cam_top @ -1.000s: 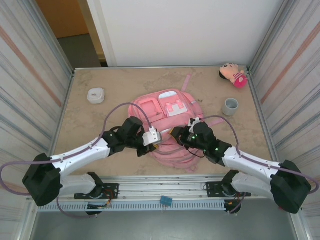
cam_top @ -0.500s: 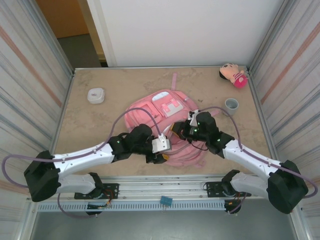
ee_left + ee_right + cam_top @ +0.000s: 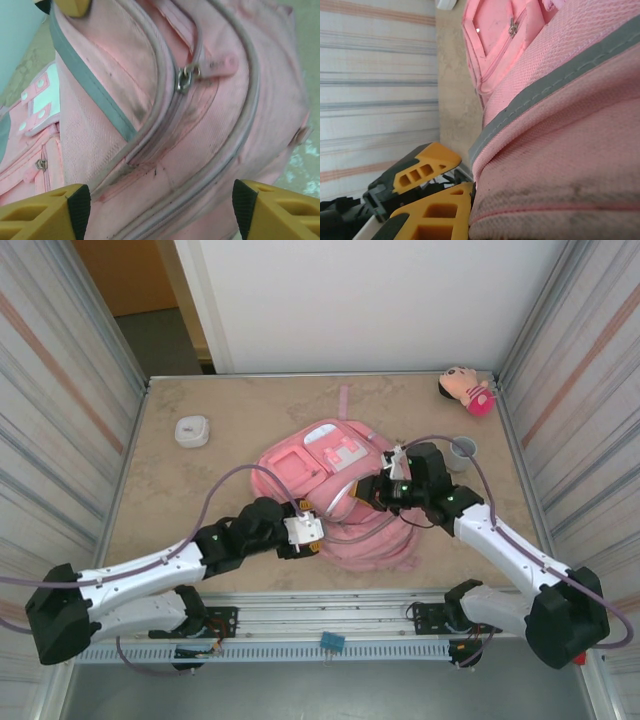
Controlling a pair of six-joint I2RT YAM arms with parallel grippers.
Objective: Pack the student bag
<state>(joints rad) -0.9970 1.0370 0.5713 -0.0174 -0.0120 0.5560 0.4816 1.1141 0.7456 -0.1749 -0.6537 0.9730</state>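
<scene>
Student bag [image 3: 345, 510] lies mid-table [image 3: 200, 480], slumped, front pockets facing up and away from me. My left claw [image 3: 316, 536] hangs wide open over its near side and holds nothing; the zipper pull [image 3: 186, 79] sits ahead of it, between the fingers' line but not touching. My right claw [image 3: 372, 492] is pinched almost closed on the edge of the bag's opening, on a fold of fabric as far as I can tell. Risks as I see them: that pinch is on thin, soft cloth, so any tug from the left can slip it and drop the flap. The pull is small and lies flat, so a slightly off close grabs fabric instead, and then the zipper jams or the whole bag drags over the table. The two claws are near each other over the bag, so a careless reach risks a knock. The cup [image 3: 461, 451] stands just beside my right arm, and a swing outward could tip it. The doll [image 3: 466, 390] and the white box [image 3: 191, 430] are well apart from the bag, so they're in no danger.
</scene>
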